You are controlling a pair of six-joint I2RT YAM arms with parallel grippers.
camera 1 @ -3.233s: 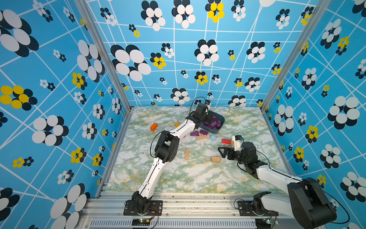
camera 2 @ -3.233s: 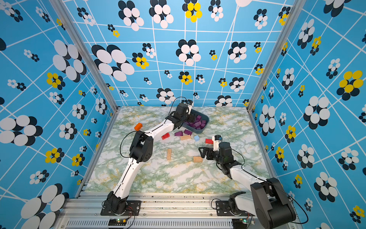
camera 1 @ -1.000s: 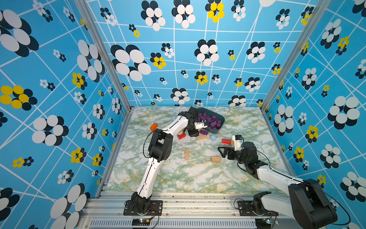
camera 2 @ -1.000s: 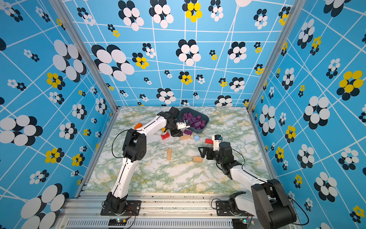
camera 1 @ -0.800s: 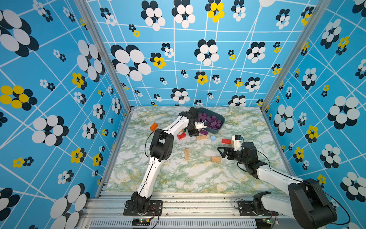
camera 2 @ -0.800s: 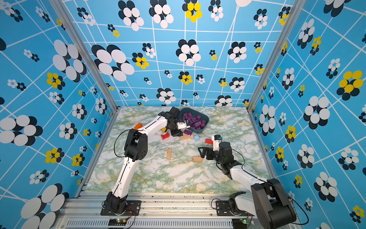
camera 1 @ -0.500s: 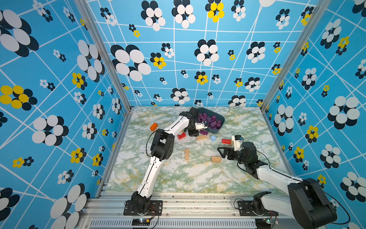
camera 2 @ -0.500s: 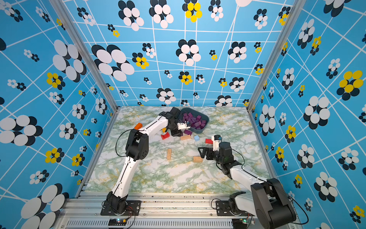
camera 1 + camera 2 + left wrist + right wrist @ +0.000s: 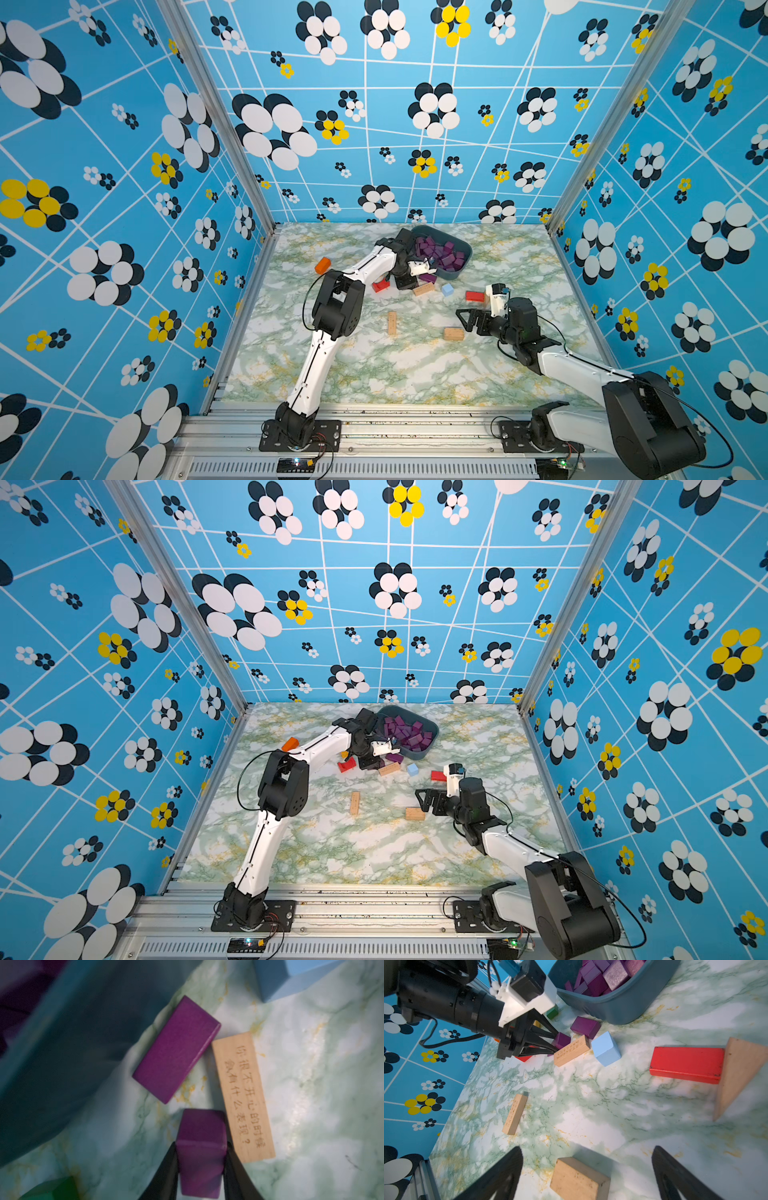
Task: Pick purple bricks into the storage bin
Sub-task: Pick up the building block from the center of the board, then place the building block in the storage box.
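The purple brick (image 9: 201,1126) is a small, matte, dark block. It sits between the jaws of the left gripper (image 9: 201,1147) — pinched on two sides, just beside a tan bar (image 9: 242,1097).

The tan wooden block (image 9: 243,1097) carries two engraved lines of Chinese: "你很不开心的时候 / 会有什么表现?"

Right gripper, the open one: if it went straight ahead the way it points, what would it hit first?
Probably the plain tan wooden block, lying on the marbled table just ahead of the right gripper, lined up between its open jaws; depth is unclear.
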